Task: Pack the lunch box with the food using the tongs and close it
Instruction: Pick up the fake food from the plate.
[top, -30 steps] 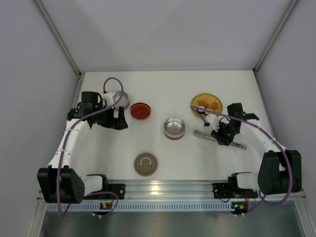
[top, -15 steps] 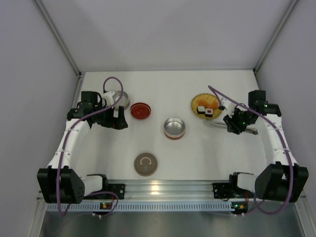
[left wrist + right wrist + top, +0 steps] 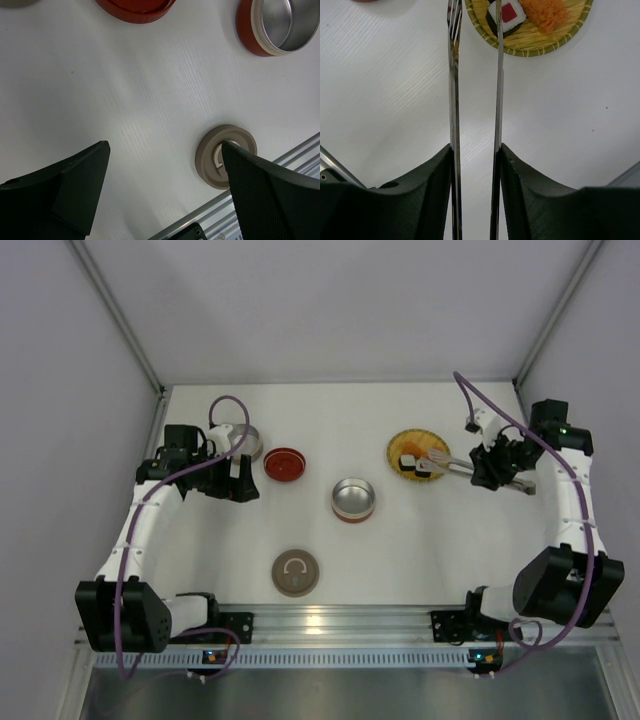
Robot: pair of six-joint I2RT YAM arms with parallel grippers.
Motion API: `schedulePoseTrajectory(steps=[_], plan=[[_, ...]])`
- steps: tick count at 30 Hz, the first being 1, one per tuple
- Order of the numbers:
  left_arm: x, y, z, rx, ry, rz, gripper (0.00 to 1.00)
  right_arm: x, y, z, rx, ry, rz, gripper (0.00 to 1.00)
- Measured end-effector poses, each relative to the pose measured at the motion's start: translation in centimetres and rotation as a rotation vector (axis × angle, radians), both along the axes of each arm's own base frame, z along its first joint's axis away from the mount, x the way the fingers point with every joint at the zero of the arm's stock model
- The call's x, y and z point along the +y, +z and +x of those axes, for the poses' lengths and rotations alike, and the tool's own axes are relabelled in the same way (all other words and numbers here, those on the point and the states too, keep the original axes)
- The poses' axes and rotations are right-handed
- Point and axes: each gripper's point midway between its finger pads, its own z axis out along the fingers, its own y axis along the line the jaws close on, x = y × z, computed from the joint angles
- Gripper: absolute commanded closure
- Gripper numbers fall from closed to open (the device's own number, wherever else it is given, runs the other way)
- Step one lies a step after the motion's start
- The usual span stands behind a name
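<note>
My right gripper [image 3: 476, 150] is shut on the tongs [image 3: 454, 90], one finger pressing each thin silver arm. The arms stay a little apart and point at the woven yellow plate [image 3: 535, 47]. The food on that plate is two white rolls with black wrap and red centres [image 3: 507, 15] and an orange chunk [image 3: 547, 10]. One tong tip lies at one roll's edge; the other is over the plate too. From above, the tongs [image 3: 450, 467] reach leftward from my right gripper [image 3: 495, 465] to the plate [image 3: 400, 440]. The open lunch box tin [image 3: 353, 500] sits mid-table. My left gripper [image 3: 240, 480] stands open and empty.
A red lid [image 3: 284, 464] lies left of the lunch box tin, and a second silver tin [image 3: 245, 440] sits behind my left wrist. A tan round lid [image 3: 296, 572] with a ring handle lies near the front rail. Grey walls close in both sides.
My right arm has swung right and back with the tongs, turning them from the table's middle to point at the plate. Their arms have spread slightly. The left arm has not moved.
</note>
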Motion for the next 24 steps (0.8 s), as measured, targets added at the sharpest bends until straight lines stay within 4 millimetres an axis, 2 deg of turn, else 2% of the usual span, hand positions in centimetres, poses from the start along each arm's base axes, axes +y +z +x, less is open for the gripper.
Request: schedulePoseTrajectory(steps=[8,17,24], plan=[[0.0,0.0,0.0,-0.001,0.000,0.000,0.02,-0.3,-1.0,0.3,0.047,-0.027,0.005,0.58],[0.0,0.0,0.0,0.000,0.003,-0.001,0.02,0.0,-3.0,-0.9,0.174,-0.234,0.080,0.57],[0.0,-0.1,0.1,0.005,0.003,-0.001,0.02,0.3,-1.5,-1.4,0.145,-0.396,0.118,0.54]])
